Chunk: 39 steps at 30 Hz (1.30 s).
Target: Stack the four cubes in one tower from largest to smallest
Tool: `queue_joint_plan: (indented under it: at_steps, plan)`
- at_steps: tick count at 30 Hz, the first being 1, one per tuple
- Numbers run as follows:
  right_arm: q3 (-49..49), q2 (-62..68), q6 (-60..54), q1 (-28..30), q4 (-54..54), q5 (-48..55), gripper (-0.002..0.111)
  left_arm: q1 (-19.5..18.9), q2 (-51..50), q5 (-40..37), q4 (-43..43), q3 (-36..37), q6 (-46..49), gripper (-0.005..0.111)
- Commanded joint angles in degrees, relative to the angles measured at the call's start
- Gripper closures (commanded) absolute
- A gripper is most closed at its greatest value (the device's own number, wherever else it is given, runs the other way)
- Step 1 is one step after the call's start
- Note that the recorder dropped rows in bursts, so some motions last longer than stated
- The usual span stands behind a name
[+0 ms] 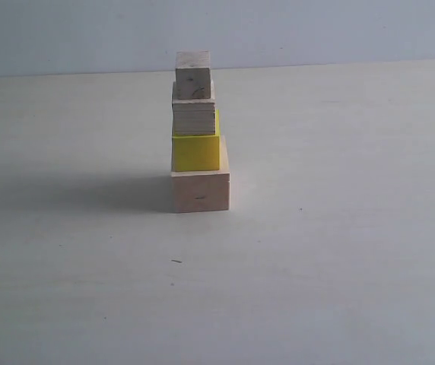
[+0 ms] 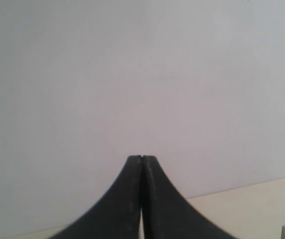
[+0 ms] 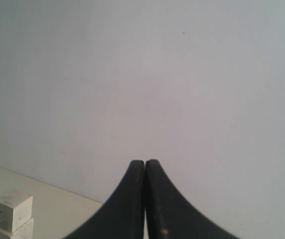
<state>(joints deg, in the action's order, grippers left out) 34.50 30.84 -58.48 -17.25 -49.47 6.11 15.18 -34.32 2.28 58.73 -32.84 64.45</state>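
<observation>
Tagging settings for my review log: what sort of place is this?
Probably a bare robot test bench rather than a home or workshop: a plain pale tabletop, a blank light wall behind it, and a tower of four graded cubes standing on it.

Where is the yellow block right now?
In the exterior view, the yellow cube sits near the middle, resting on the big pale wood cube and right under a smaller wood cube.

The cubes are bare matt wood, the yellow cube painted; table smooth, perhaps laminate.
</observation>
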Motion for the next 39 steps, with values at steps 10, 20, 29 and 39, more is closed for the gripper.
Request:
queue_joint_plan:
  at_steps: [10,20,29,39]
  plan:
    - [-0.4,-0.1,0.1,-0.1,0.1,0.2,0.108,1.8,5.3,-3.0,-5.5,0.2,1.6,0.107]
    - [-0.4,-0.1,0.1,-0.1,0.1,0.2,0.108,-16.4,16.0,-15.5,-1.7,0.2,-7.0,0.107]
    - [-0.4,-0.1,0.1,-0.1,0.1,0.2,0.108,-29.1,19.6,-29.9,1.2,0.2,-8.1,0.107]
    - [-0.4,-0.1,0.1,-0.1,0.1,0.2,0.108,-29.1,19.6,-29.8,0.4,0.2,-7.7,0.107]
